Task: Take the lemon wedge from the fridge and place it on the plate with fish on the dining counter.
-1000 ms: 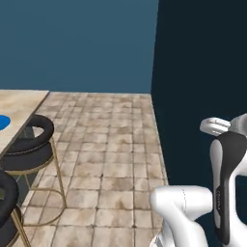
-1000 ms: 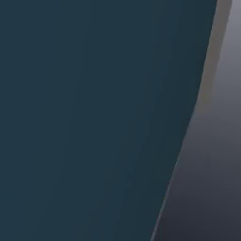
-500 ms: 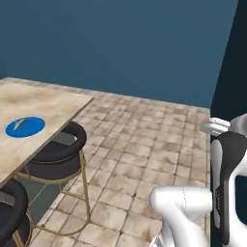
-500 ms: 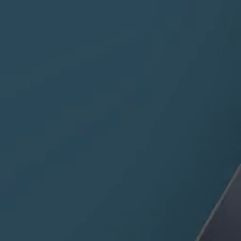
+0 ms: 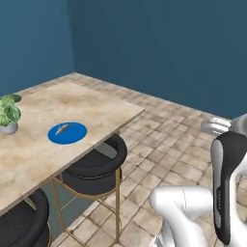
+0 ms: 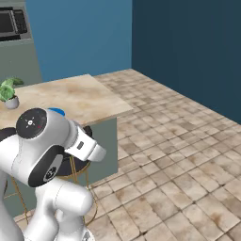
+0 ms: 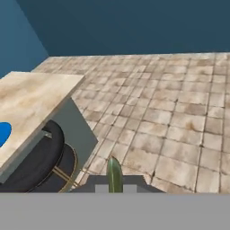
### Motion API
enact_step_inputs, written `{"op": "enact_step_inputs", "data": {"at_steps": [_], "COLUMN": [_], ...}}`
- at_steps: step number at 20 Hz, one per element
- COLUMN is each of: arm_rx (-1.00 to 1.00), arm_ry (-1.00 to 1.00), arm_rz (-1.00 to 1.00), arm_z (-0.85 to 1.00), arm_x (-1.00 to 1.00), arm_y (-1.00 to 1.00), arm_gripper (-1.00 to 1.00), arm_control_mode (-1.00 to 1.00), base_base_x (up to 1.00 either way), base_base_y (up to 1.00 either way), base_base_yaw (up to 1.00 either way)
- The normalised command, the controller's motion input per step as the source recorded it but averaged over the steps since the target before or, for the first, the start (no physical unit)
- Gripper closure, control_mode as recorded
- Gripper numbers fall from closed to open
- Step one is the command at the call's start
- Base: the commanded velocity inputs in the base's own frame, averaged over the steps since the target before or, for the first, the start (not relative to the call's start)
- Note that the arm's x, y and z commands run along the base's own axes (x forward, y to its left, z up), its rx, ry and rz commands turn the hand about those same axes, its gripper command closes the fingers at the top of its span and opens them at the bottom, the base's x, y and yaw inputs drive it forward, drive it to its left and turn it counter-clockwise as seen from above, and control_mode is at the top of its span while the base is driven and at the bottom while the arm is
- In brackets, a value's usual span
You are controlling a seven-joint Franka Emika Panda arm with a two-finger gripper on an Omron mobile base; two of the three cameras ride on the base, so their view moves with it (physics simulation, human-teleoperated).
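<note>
**Ana:** Lemon wedge first: where is it?

**Ben:** A thin yellow-green sliver point(image 7: 114, 174) stands up at the bottom of the hand view, just where the two-finger gripper point(image 7: 115, 182) should be. I take that to be the wedge, pinched between the jaws, which are drawn nearly together on it. Its shape is hard to make out from this edge-on angle.

**Ana:** So the fetching looks done?

**Ben:** I judge so. What remains is the delivery. The small round bright blue plate point(image 5: 67, 132) lies on the long beige marble-look dining counter point(image 5: 38, 144), with the slim silvery-grey fish point(image 5: 61, 129) on it. The wedge is well apart from the plate, out over the tiled floor beside the counter's near corner.

**Ana:** Anything else near the plate?

**Ben:** A small green plant in a pale pot point(image 5: 8, 116) stands on the counter beyond the plate, and black round stools with thin brass legs point(image 5: 94, 169) are tucked under the counter's edge below it.

**Ana:** Any writing or brand?

**Ben:** None readable. A dark microwave point(image 6: 13, 23) sits in a grey-green cabinet behind the counter, but its panel is too small to read.
</note>
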Motion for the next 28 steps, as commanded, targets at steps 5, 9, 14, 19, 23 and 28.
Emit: {"op": "enact_step_inputs", "data": {"at_steps": [5, 9, 14, 19, 23, 28], "arm_rx": [0.0, 0.0, 0.0, 0.0, 0.0, 0.0], "arm_ry": [0.0, 0.0, 0.0, 0.0, 0.0, 0.0], "arm_rz": [0.0, 0.0, 0.0, 0.0, 0.0, 0.0], "arm_z": [0.0, 0.0, 0.0, 0.0, 0.0, 0.0], "arm_x": [0.0, 0.0, 0.0, 0.0, 0.0, 0.0], "arm_y": [0.0, 0.0, 0.0, 0.0, 0.0, 0.0], "arm_gripper": [1.0, 1.0, 1.0, 1.0, 1.0, 1.0], "arm_control_mode": [1.0, 1.0, 1.0, 1.0, 1.0, 1.0], "base_base_x": [0.59, 0.42, 0.44, 0.33, 0.29, 0.44], "base_base_y": [0.23, 0.13, 0.17, 0.39, 0.46, 0.26], "base_base_yaw": [0.5, 0.46, 0.44, 0.35, 0.29, 0.22]}}
